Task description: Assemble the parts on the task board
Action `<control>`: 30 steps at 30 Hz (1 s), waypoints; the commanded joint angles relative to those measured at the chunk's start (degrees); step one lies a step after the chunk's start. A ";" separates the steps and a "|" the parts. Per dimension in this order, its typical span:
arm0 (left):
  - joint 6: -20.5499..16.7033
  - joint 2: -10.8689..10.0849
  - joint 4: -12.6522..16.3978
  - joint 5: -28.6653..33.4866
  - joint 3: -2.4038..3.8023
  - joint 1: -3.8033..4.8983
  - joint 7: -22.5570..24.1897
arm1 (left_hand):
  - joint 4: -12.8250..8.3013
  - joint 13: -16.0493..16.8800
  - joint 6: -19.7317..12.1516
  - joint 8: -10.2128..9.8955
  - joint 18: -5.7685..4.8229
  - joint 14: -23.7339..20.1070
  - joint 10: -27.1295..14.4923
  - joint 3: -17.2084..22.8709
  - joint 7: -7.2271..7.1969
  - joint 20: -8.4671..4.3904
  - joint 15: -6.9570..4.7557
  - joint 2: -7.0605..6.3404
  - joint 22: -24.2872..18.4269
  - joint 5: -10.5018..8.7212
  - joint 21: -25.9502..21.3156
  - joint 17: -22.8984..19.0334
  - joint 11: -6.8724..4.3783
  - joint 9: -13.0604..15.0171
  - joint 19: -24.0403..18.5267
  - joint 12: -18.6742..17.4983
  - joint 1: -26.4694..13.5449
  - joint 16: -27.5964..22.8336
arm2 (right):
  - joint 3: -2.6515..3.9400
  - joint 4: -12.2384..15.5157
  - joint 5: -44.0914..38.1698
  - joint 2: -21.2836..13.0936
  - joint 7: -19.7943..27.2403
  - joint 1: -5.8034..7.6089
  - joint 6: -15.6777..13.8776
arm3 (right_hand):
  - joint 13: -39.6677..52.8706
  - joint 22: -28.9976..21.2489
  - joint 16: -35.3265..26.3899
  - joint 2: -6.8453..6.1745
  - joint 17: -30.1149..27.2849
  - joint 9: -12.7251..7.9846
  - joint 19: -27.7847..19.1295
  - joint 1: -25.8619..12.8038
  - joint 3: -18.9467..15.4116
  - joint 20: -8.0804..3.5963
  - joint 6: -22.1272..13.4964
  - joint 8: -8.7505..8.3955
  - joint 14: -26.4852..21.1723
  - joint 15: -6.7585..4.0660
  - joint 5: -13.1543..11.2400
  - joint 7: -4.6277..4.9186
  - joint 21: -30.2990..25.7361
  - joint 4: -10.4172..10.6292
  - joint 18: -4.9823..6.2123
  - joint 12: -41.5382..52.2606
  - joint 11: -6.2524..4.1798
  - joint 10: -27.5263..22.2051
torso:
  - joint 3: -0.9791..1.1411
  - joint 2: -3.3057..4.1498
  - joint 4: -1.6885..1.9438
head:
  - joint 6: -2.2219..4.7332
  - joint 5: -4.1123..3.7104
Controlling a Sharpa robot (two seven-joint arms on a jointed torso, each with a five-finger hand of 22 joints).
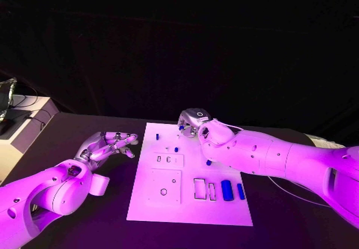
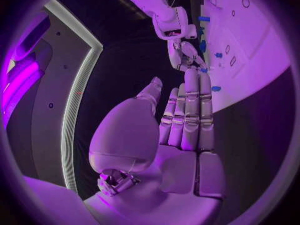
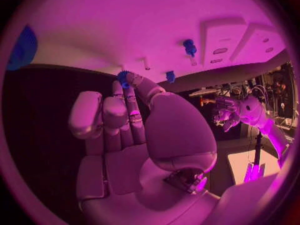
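A black table [image 1: 90, 228] under a dark backdrop carries the flat white rectangular task board [image 1: 191, 207] at the centre of the head view; a pale cabinet [image 1: 22, 129] stands at the left edge. Left hand [image 1: 108, 146], silver and many-fingered, hovers left of the board's upper half, fingers extended and slightly spread, holding nothing; the left wrist view shows the same fingers [image 2: 190, 110] straight and side by side, palm bare. Right hand [image 1: 196, 122] sits over the board's top edge, just right of centre; in the right wrist view a small blue toothed part [image 3: 123, 78] lies at its fingertips, apparently pinched between thumb and a finger, though the contact is partly hidden; the remaining fingers [image 3: 100, 115] are curled. Other parts on the board: a large blue cylinder [image 1: 226, 190] and a slimmer blue bar [image 1: 240, 191] at lower right, beside two rectangular slots [image 1: 199, 188]; a small blue peg [image 1: 157, 136] at upper left; a small blue piece [image 1: 176, 149] near the upper middle.
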 commanded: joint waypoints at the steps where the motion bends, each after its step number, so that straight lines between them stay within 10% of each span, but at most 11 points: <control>1: 0.90 0.04 0.19 -0.19 0.05 0.06 0.35 | -0.18 0.07 -0.53 -0.18 0.75 -0.46 -0.28 -0.04 -0.04 0.04 0.06 0.38 -0.11 0.03 0.26 -0.08 0.00 -0.04 -0.53 -0.18 -0.02 0.34 | -0.03 -0.45 -0.88 0.22 0.09 -0.04 0.97 | 0.08 7.57 -0.48 1.56 -0.22 -0.09 2.19 1.13 -0.10 -0.25 -0.11 0.27 -0.15 -0.23 0.63 0.18 -0.28 0.01 0.99 0.08 -2.39 2.41 | 0.01 0.02 -0.04 | 0.01 0.01; 24: 1.08 0.18 0.02 -0.19 0.06 0.07 0.28 | -0.16 0.07 -0.52 -0.17 0.76 -0.46 -0.28 -0.06 -0.03 0.04 0.06 0.40 -0.17 0.03 0.30 -0.11 0.01 -0.04 -0.55 -0.18 -0.05 0.35 | -0.28 -2.28 0.86 1.40 2.31 -0.34 1.57 | -0.01 6.17 -4.07 -2.07 -4.84 -1.03 1.93 0.45 -1.15 0.97 -4.06 0.22 -0.49 0.95 1.04 1.09 -7.43 2.70 2.61 0.07 -0.64 -3.28 | -0.04 0.06 -0.09 | -0.03 0.10; 30: 1.09 0.17 -0.04 -0.19 0.06 0.07 0.25 | -0.15 0.07 -0.62 -0.20 0.76 -0.49 -0.36 -0.16 0.03 0.06 0.08 0.38 -0.31 0.03 0.36 -0.15 0.03 -0.05 -0.59 -0.18 -0.08 0.36 | -0.29 -2.51 1.77 1.31 2.81 -0.35 0.16 | -0.05 1.86 -7.85 -4.01 -8.08 -1.27 0.42 0.44 -2.81 1.95 -7.37 0.17 -0.59 2.10 -0.76 1.12 -22.16 3.52 5.16 0.11 1.37 -11.61 | -0.05 0.07 -0.08 | 0.06 0.10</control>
